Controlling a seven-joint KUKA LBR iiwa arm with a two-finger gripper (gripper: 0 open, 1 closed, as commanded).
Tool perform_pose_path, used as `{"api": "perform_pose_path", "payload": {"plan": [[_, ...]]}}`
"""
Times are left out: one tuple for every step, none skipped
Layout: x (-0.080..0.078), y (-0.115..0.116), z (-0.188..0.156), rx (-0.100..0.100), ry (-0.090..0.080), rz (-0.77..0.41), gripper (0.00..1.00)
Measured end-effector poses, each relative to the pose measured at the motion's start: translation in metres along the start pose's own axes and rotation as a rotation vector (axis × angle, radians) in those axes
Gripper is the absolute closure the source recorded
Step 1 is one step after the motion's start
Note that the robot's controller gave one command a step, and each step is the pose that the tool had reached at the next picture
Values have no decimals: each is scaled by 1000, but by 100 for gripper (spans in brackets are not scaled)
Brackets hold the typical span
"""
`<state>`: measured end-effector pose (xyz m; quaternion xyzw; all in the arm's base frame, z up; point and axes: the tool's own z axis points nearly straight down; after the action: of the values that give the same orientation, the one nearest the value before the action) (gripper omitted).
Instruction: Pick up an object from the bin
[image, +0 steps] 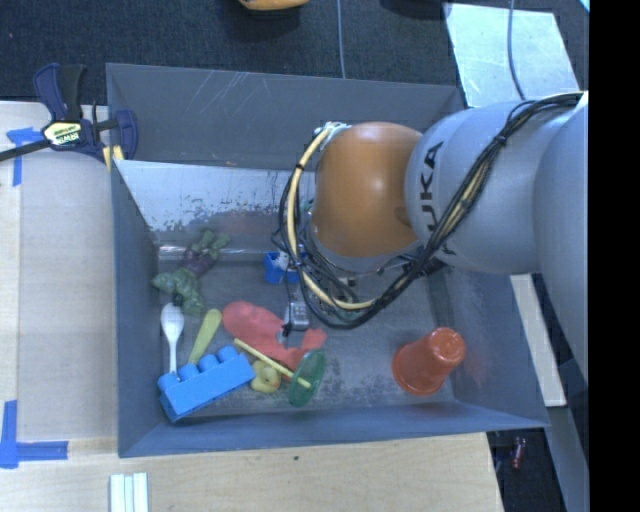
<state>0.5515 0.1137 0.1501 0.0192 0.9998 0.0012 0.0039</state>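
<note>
My gripper (297, 318) reaches down below the orange wrist cover, in the middle of the bin. It is right at the right edge of a flat red rubbery piece (252, 324); whether it touches it is hidden. A thin yellow stick (264, 356) lies across the red piece's lower end. A dark green pod-shaped thing (306, 379) lies just below the gripper. A small blue piece (275, 266) sits just behind it, near the back wall.
A blue toy brick (205, 384) lies at the front left, with a white spoon (172, 331) and a yellow-green piece (206, 333) beside it. A green figure (186, 272) lies at the back left. An orange cup (428, 362) stands upside down at the front right.
</note>
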Motion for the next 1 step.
{"api": "perform_pose_path", "payload": {"plan": [[-17,34,54,-1,-5,-60,0]]}}
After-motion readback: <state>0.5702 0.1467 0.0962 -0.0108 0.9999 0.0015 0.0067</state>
